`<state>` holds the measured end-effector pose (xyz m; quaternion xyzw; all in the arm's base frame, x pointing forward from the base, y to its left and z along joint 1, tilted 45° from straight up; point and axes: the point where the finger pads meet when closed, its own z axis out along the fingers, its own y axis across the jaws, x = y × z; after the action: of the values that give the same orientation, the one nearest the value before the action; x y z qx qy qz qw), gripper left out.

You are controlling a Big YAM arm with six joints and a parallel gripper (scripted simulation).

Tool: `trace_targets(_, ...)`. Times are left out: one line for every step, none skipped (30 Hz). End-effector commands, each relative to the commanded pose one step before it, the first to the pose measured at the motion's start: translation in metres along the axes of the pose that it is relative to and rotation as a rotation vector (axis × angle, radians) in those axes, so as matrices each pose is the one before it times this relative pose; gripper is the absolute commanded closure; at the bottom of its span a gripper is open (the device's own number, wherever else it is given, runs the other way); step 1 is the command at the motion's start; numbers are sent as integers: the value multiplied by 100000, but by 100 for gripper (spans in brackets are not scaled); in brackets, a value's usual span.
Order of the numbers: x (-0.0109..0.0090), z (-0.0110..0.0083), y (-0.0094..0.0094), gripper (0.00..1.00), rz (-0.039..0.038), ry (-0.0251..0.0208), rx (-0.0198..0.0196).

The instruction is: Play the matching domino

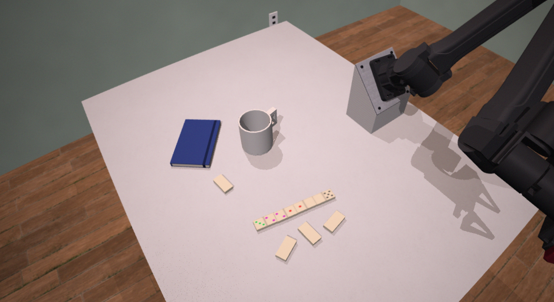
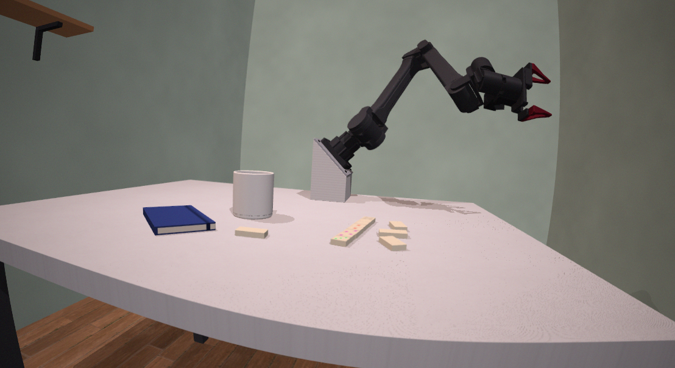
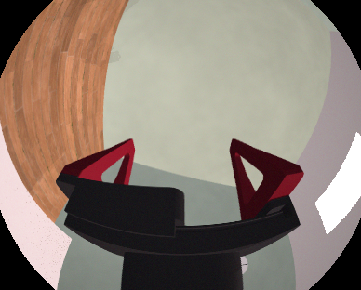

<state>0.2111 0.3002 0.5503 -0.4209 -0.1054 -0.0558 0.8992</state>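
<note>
Dominoes (image 1: 294,210) (image 2: 353,231), well apart from open tool (image 2: 551,98) (image 3: 181,144)

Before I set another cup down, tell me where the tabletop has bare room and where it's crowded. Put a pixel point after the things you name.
Bare patches: between the gray mug (image 1: 256,139) (image 2: 253,195) and the arm's pedestal (image 1: 358,102) (image 2: 326,181); also beyond the mug and blue notebook (image 1: 195,143) (image 2: 176,218), toward the outlet (image 1: 273,18) side. Crowded: beside the domino line (image 1: 294,209) (image 2: 353,231), where three face-down dominoes (image 1: 309,233) (image 2: 393,233) sit close together.

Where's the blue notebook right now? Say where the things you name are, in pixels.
In the top view, the blue notebook (image 1: 195,143) (image 2: 175,217) lies left of the gray mug (image 1: 256,135) (image 2: 253,195), the nearest face-down domino (image 1: 223,183) (image 2: 251,232) below it.
</note>
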Motion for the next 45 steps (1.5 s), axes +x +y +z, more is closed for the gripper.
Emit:
trace_targets(-6, 82, -337, 0, -635, -149, 467)
trace_targets(0, 0, 0, 0, 0, 0, 0)
trace_targets(0, 0, 0, 0, 0, 0, 0)
trace_targets(0, 0, 0, 0, 0, 0, 0)
trace_targets(0, 0, 0, 0, 0, 0, 0)
trace_targets(0, 0, 0, 0, 0, 0, 0)
trace_targets(0, 0, 0, 0, 0, 0, 0)
trace_targets(0, 0, 0, 0, 0, 0, 0)
trace_targets(0, 0, 0, 0, 0, 0, 0)
trace_targets(0, 0, 0, 0, 0, 0, 0)
trace_targets(0, 0, 0, 0, 0, 0, 0)
trace_targets(0, 0, 0, 0, 0, 0, 0)
trace_targets(0, 0, 0, 0, 0, 0, 0)
trace_targets(0, 0, 0, 0, 0, 0, 0)
trace_targets(0, 0, 0, 0, 0, 0, 0)
trace_targets(0, 0, 0, 0, 0, 0, 0)
trace_targets(0, 0, 0, 0, 0, 0, 0)
trace_targets(467, -77, -24, 0, 1305, 1581, -223)
trace_targets(468, -70, -30, 0, 1305, 1581, -223)
trace_targets(468, -62, -36, 0, 1305, 1581, -223)
trace_targets(469, -55, -42, 0, 1305, 1581, -223)
trace_targets(469, -48, -48, 0, 1305, 1581, -223)
trace_targets(469, -40, -54, 0, 1305, 1581, -223)
trace_targets(469, -33, -60, 0, 1305, 1581, -223)
trace_targets(468, -26, -66, 0, 1305, 1581, -223)
trace_targets(468, -18, -72, 0, 1305, 1581, -223)
trace_targets(467, -11, -78, 0, 1305, 1581, -223)
trace_targets(0, 0, 0, 0, 0, 0, 0)
trace_targets(0, 0, 0, 0, 0, 0, 0)
trace_targets(0, 0, 0, 0, 0, 0, 0)
trace_targets(0, 0, 0, 0, 0, 0, 0)
trace_targets(0, 0, 0, 0, 0, 0, 0)
trace_targets(0, 0, 0, 0, 0, 0, 0)
trace_targets(0, 0, 0, 0, 0, 0, 0)
trace_targets(187, -722, 1000, 0, 312, 1815, -1309)
trace_targets(493, 10, -213, 0, 1352, 1606, 97)
trace_targets(490, 18, -220, 0, 1352, 1606, 97)
trace_targets(487, 26, -226, 0, 1352, 1606, 97)
trace_targets(483, 34, -233, 0, 1352, 1606, 97)
trace_targets(480, 42, -239, 0, 1352, 1606, 97)
trace_targets(476, 50, -246, 0, 1352, 1606, 97)
trace_targets(471, 58, -252, 0, 1352, 1606, 97)
trace_targets(467, 65, -258, 0, 1352, 1606, 97)
trace_targets(462, 73, -264, 0, 1352, 1606, 97)
trace_targets(0, 0, 0, 0, 0, 0, 0)
